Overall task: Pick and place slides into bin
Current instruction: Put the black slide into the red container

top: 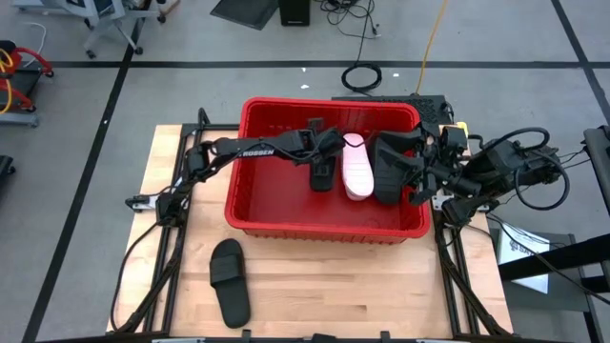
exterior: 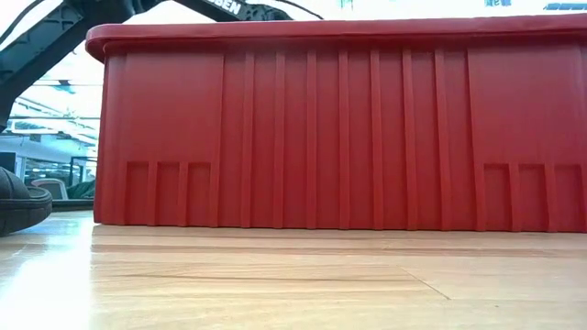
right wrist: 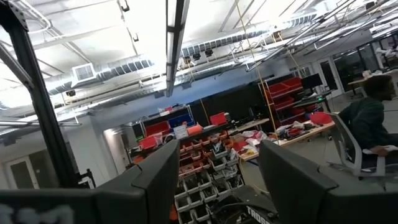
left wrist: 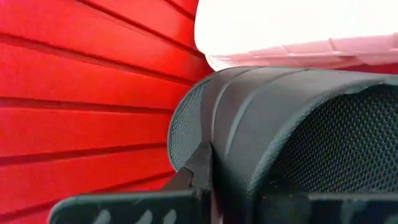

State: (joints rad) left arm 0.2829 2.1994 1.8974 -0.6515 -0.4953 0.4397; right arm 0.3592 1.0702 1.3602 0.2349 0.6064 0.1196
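High view — left gripper [top: 322, 177] grips black slide [top: 321, 173] inside bin [top: 286, 218].

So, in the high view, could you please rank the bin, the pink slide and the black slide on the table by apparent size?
1. Bin, by far the largest.
2. Black slide on the table.
3. Pink slide.

grey floor [top: 191, 38] with dark tape lines, office chair [top: 114, 24] off in the corner, exposed ceiling ducts [right wrist: 124, 65], shelves of red bins [right wrist: 199, 149], pretty bright workshop
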